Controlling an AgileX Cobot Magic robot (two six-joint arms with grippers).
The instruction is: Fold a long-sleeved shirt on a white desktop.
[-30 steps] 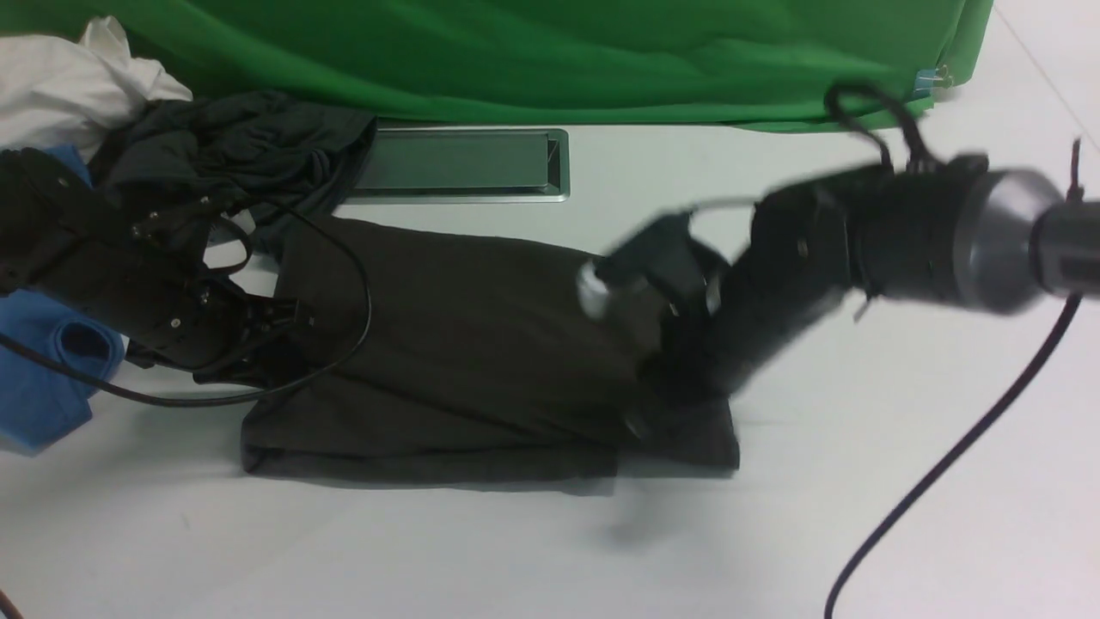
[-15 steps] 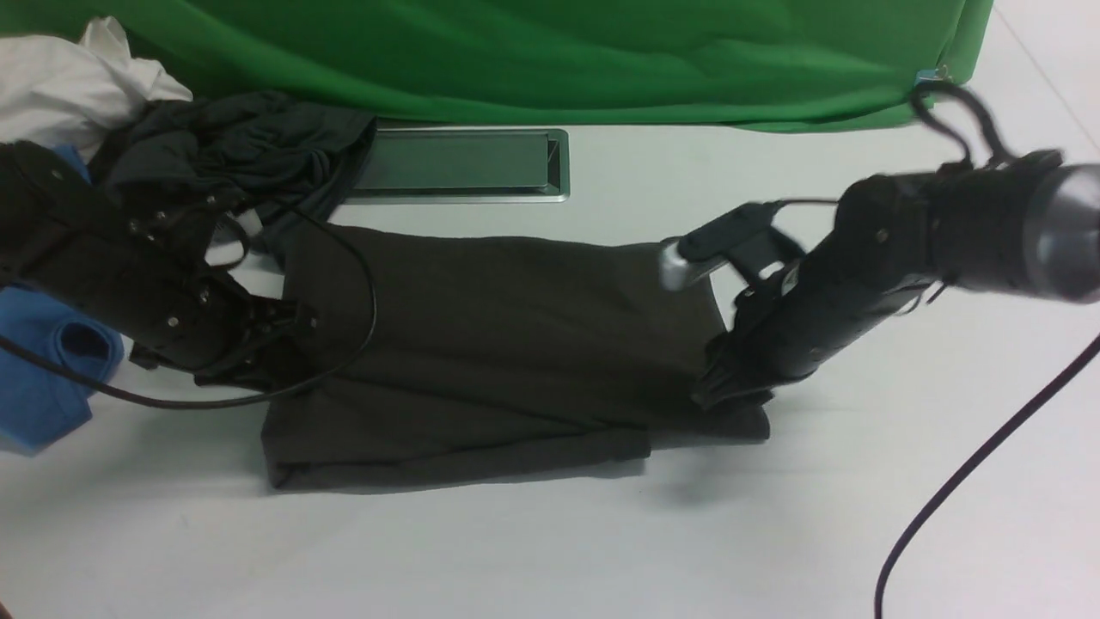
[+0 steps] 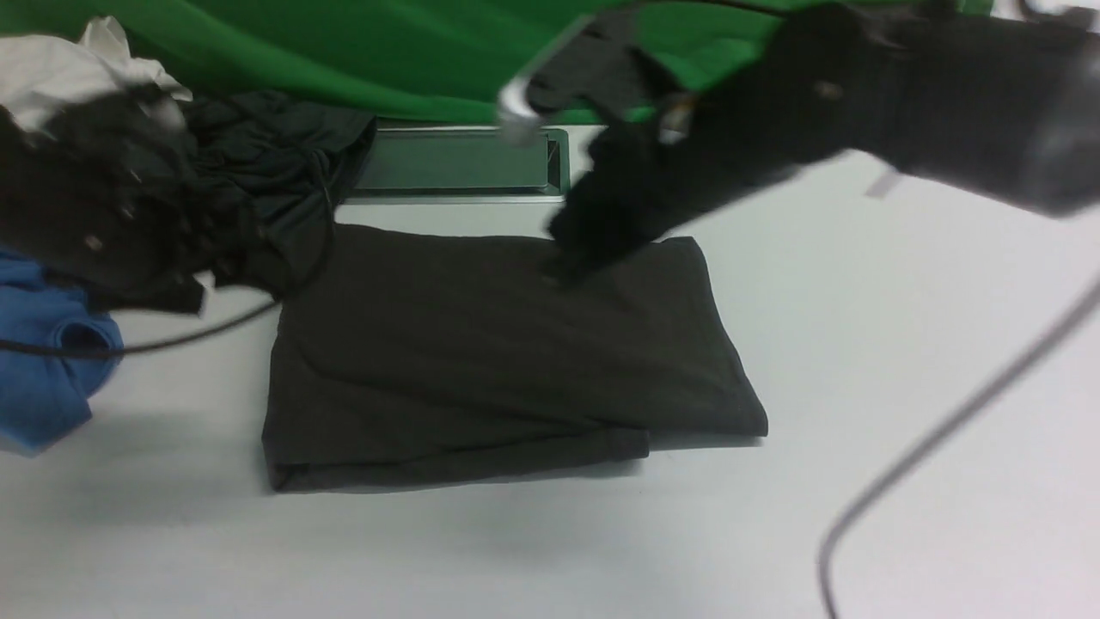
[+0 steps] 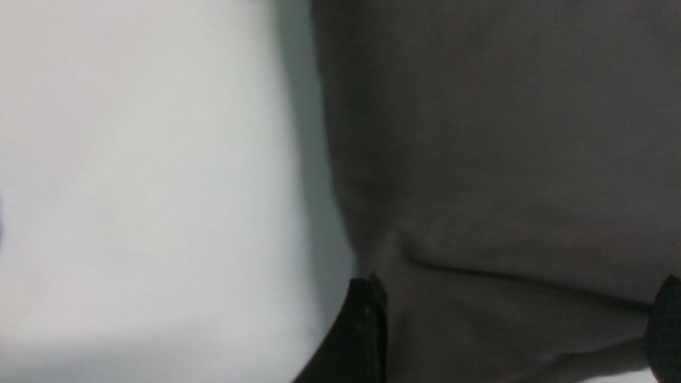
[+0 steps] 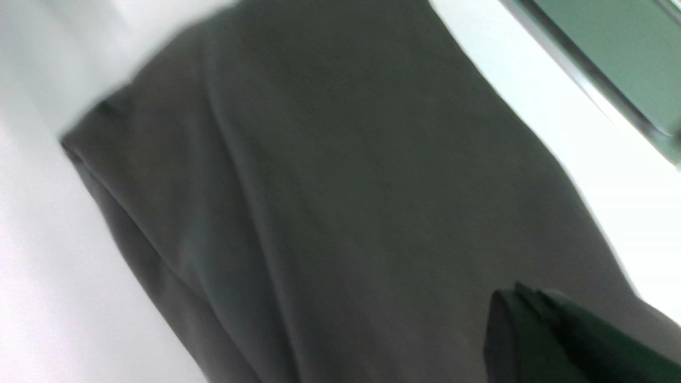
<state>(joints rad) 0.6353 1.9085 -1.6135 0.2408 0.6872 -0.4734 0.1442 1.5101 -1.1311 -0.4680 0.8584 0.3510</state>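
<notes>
The long-sleeved shirt [image 3: 498,352] lies as a dark brownish-black folded rectangle in the middle of the white desktop [image 3: 859,344]; no lettering shows. My right gripper [image 3: 563,268] hangs blurred over the shirt's far edge. In the right wrist view its fingers [image 5: 526,330] are pressed together with nothing in them, above the shirt [image 5: 346,186]. My left arm [image 3: 112,223] is a blur off the shirt's left side. The left gripper [image 4: 516,330] stands open, its fingertips [image 4: 367,330] wide apart over the shirt's edge [image 4: 505,159], empty.
A green cloth [image 3: 430,52] runs along the back, with a metal-framed hatch [image 3: 455,163] in front of it. A charcoal garment [image 3: 258,146], a white cloth [image 3: 51,77] and a blue garment [image 3: 43,370] are piled at the left. A cable [image 3: 945,447] trails at the right.
Both grippers have come off the shirt. The right arm rose and swung left over the far edge, closing. The left arm drew back up and left, opening. The shirt's right end now lies flat.
</notes>
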